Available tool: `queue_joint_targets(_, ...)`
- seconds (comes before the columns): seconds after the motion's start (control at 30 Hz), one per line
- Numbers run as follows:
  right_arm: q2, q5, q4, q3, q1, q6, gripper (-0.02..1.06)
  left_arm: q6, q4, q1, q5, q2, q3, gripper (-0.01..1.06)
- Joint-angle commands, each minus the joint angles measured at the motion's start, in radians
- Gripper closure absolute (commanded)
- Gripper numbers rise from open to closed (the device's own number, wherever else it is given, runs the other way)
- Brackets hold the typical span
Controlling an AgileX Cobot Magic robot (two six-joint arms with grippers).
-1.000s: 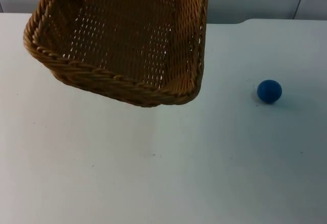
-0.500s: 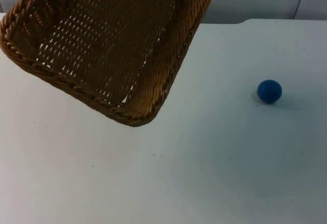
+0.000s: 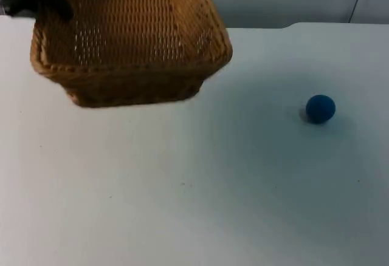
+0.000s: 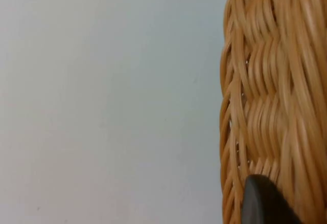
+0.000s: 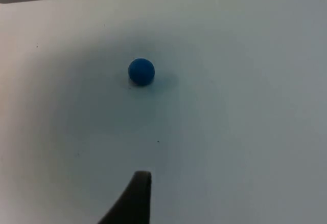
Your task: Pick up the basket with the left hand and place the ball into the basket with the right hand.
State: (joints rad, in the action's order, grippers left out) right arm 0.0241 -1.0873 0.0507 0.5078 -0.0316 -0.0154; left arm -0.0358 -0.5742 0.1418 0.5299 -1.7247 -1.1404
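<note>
Holding basket (image 3: 130,50) aloft at table's (image 3: 194,205) far left, left gripper (image 4: 265,203) clamped on its rim; right gripper (image 5: 134,203), grip state indeterminable, waiting above ball (image 3: 320,108) lying well right, needing descent and grasp next

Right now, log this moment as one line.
left tool: holding basket aloft | right tool: above table, facing ball | ball: untouched

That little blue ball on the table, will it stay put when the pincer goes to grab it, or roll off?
The ball is round and rests free on the smooth table, so a nudge would probably send it rolling. It looks small and likely light. Its matte surface may give the right pincer decent grip if the fingers close evenly on both sides.
</note>
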Motion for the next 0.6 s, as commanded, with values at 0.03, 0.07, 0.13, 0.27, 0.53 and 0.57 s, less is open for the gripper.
queue_joint_targets(0.03, 0.001, 0.009, -0.001, 0.0, -0.007, 0.007, 0.0, 0.026, -0.047, 0.006, -0.054, 0.004, 0.068, 1.05)
queue_joint_targets(0.07, 0.001, 0.01, -0.001, 0.0, -0.007, 0.007, 0.0, 0.036, -0.047, 0.009, -0.069, 0.004, 0.088, 1.05)
queue_joint_targets(0.13, 0.001, 0.01, -0.001, 0.0, -0.007, 0.007, 0.0, 0.063, -0.047, 0.014, -0.082, 0.004, 0.104, 1.05)
queue_joint_targets(0.27, 0.013, 0.008, -0.003, 0.011, -0.007, -0.004, 0.0, 0.108, -0.051, 0.031, -0.094, 0.004, 0.108, 1.05)
queue_joint_targets(0.53, 0.211, 0.046, -0.065, 0.126, -0.007, -0.012, 0.0, 0.261, -0.195, 0.04, -0.086, 0.006, 0.108, 1.05)
queue_joint_targets(0.57, 0.282, 0.093, -0.073, 0.175, -0.002, -0.034, 0.0, 0.318, -0.261, 0.04, -0.083, 0.006, 0.108, 1.05)
